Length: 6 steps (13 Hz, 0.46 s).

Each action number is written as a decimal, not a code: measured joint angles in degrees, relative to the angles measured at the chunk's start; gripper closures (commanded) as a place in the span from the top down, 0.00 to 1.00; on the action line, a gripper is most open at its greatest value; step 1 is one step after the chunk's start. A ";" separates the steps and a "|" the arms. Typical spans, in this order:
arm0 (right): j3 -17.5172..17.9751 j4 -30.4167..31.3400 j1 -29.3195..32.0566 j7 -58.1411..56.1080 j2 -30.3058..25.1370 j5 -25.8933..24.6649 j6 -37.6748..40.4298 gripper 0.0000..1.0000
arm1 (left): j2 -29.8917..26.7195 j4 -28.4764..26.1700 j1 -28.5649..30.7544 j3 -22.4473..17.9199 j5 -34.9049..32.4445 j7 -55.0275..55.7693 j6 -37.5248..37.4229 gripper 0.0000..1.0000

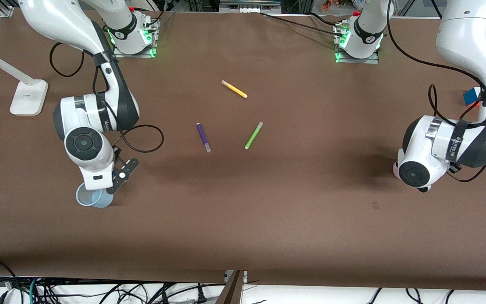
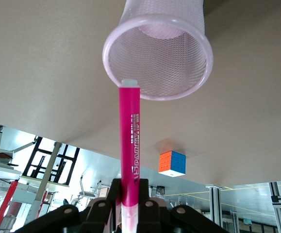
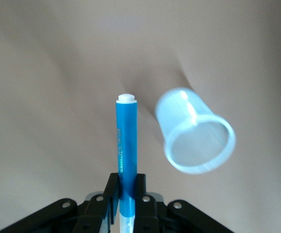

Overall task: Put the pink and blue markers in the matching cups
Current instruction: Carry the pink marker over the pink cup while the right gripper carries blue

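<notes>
Right gripper [image 3: 125,194], lower left of the front view over the blue cup [image 1: 93,196], is clamped tight on the blue marker [image 3: 125,145], which sticks straight out from the fingers; in the right wrist view the marker's end sits just beside the cup, not in it. Left gripper [image 2: 129,194], at the right edge of the front view and hidden under its own wrist there, is clamped tight on the pink marker [image 2: 130,145]; in the left wrist view the marker's end meets the rim of the pink cup [image 2: 158,58], of which only a pale sliver shows in the front view beside the left wrist. Counts: two cups, one blue, one pink; two held markers; three loose pens mid-table, namely a purple pen [image 1: 203,137] centre, a yellow pen [image 1: 234,89] upper centre, a green pen [image 1: 253,135] just right of the purple one, all well apart. One colour-tile puzzle cube [image 1: 471,96] at the right edge, one white lamp base [image 1: 28,97] at upper left. Writing: white print runs along both marker barrels, too unclear to read for certain; lettering on the arm bands is also unreadable.
</notes>
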<state>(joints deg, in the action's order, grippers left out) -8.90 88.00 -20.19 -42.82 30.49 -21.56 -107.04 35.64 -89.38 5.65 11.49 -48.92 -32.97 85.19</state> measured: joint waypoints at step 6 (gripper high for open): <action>-2.41 -0.53 2.25 -17.42 1.77 -17.13 -1.66 0.00 | 2.88 0.04 -0.35 0.29 -1.85 0.00 0.03 0.34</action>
<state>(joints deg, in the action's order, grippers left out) -11.31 87.46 -17.94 -60.24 32.26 -38.70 -108.70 38.53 -89.34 5.29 11.79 -50.77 -32.97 85.22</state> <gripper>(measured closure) 0.833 0.828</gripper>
